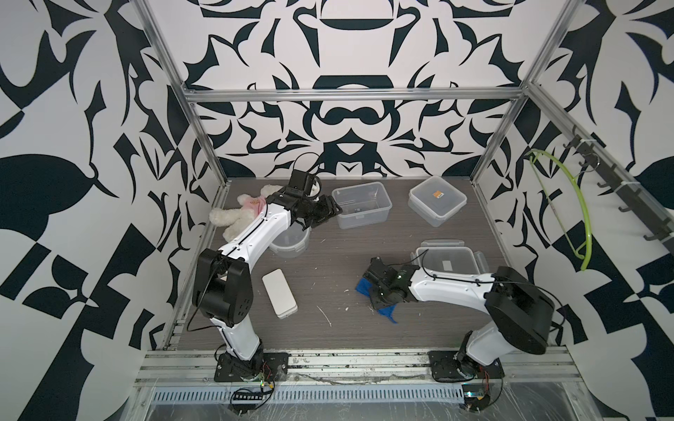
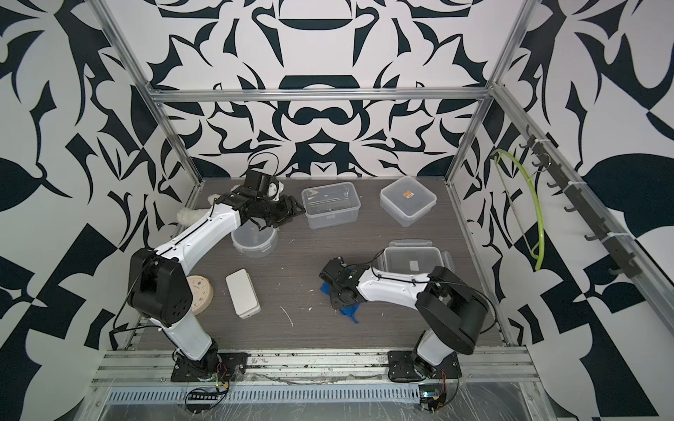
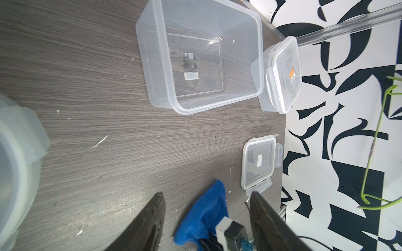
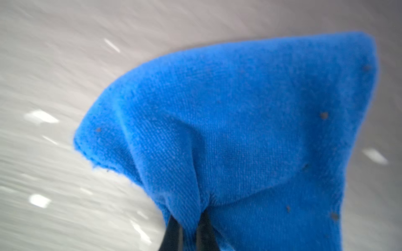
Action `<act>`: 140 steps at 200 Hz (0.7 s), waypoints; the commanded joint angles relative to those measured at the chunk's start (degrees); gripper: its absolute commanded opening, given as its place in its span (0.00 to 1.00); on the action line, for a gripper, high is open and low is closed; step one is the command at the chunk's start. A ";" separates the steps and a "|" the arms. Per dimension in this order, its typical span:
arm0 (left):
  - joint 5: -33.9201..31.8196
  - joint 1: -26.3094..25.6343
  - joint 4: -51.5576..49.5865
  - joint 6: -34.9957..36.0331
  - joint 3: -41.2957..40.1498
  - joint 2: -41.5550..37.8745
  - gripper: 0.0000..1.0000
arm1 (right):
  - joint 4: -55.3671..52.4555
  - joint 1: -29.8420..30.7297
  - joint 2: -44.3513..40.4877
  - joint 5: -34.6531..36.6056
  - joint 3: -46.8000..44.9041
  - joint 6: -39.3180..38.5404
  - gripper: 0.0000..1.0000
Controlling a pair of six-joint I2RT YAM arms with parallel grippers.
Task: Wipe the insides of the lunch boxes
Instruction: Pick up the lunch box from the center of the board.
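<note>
An open, lidless rectangular lunch box (image 1: 363, 204) (image 3: 200, 56) stands at the back middle of the table. A square lidded lunch box with an orange sticker (image 1: 437, 200) is to its right. A rectangular lid lies beside my right arm. The round open lunch box (image 2: 253, 240) sits partly under my left arm. My left gripper (image 1: 328, 215) (image 3: 206, 194) hangs open and empty at the left end of the open box. My right gripper (image 1: 375, 300) (image 4: 189, 228) is shut on a fold of the blue cloth (image 4: 239, 119) (image 1: 386, 312), low over the tabletop.
A flat white case (image 1: 279, 293) lies at the front left, with a round beige disc (image 2: 200, 293) beside the left arm's base. A plush toy (image 1: 240, 215) lies at the back left. A green hanger (image 1: 569, 204) hangs on the right wall. White crumbs dot the wood-grain table (image 1: 328, 262).
</note>
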 commanded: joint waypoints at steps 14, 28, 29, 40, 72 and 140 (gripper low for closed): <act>-1.15 1.42 -5.12 2.04 6.10 4.82 0.63 | -7.17 -0.85 2.73 -0.19 12.28 -11.45 0.00; -0.75 1.84 -6.47 2.28 9.26 7.66 0.61 | -10.44 -3.71 2.54 0.68 19.45 -15.65 0.00; -0.79 1.89 -6.58 2.29 9.57 7.88 0.61 | -10.56 -3.96 2.54 0.62 20.02 -15.83 0.00; -0.87 1.84 -7.28 2.63 12.14 10.22 0.60 | -11.17 -7.06 2.91 -0.78 24.50 -17.69 0.00; -3.70 1.84 -9.85 3.44 19.76 17.53 0.59 | -12.33 -17.88 8.74 -6.71 38.37 -19.28 0.00; -4.13 1.84 -13.89 3.83 35.59 32.25 0.53 | -19.65 -26.07 31.80 -10.45 71.81 -21.26 0.00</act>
